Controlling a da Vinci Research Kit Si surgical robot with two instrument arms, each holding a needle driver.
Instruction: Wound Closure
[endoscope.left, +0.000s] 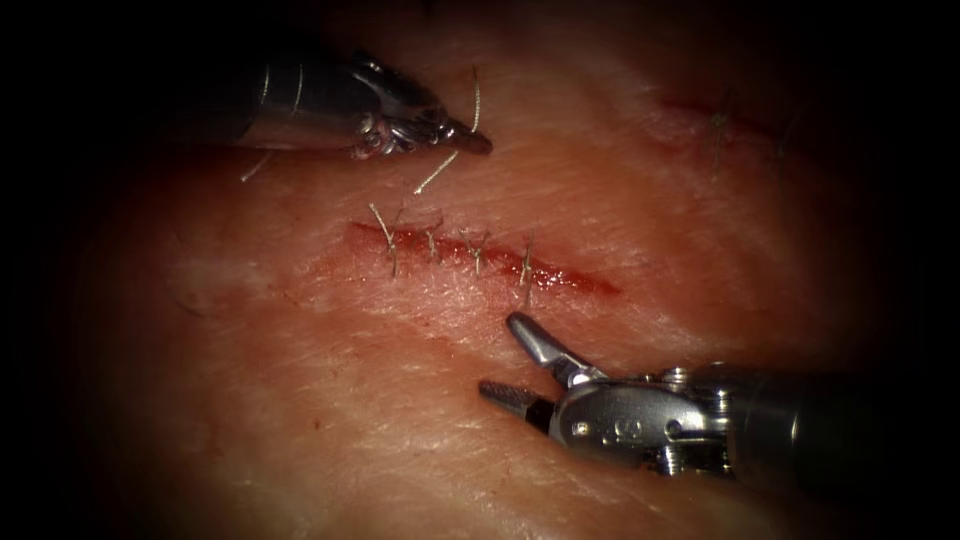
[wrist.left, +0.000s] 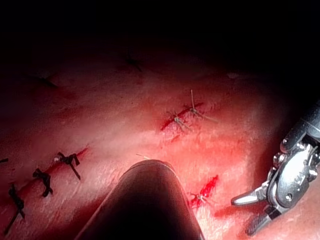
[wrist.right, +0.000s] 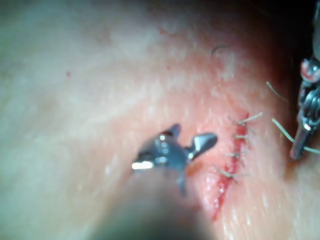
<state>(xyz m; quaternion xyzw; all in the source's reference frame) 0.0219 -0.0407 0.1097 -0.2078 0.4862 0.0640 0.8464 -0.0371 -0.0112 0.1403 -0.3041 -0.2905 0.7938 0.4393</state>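
The cut (endoscope.left: 480, 258) runs across the tissue (endoscope.left: 300, 400) with several pale stitches over it and red fluid along it. Beyond the cut's left half, my left tool (endoscope.left: 472, 138) has its jaws shut on a short pale thread (endoscope.left: 437, 172); one end sticks up and the other trails toward the stitches. My right tool (endoscope.left: 505, 362) hovers on the near side of the cut's right end, jaws spread wide and holding nothing. The right wrist view has these open jaws (wrist.right: 192, 137) beside the stitched cut (wrist.right: 232, 165), with the left tool (wrist.right: 302, 137) and thread (wrist.right: 282, 130) beyond.
A second small stitched cut (endoscope.left: 715, 122) lies at the far right. The left wrist view shows another cut closed with dark knots (wrist.left: 45, 181), the left shaft (wrist.left: 150, 200), and the right tool (wrist.left: 295, 180). A loose pale thread end (endoscope.left: 256, 166) lies by the left shaft.
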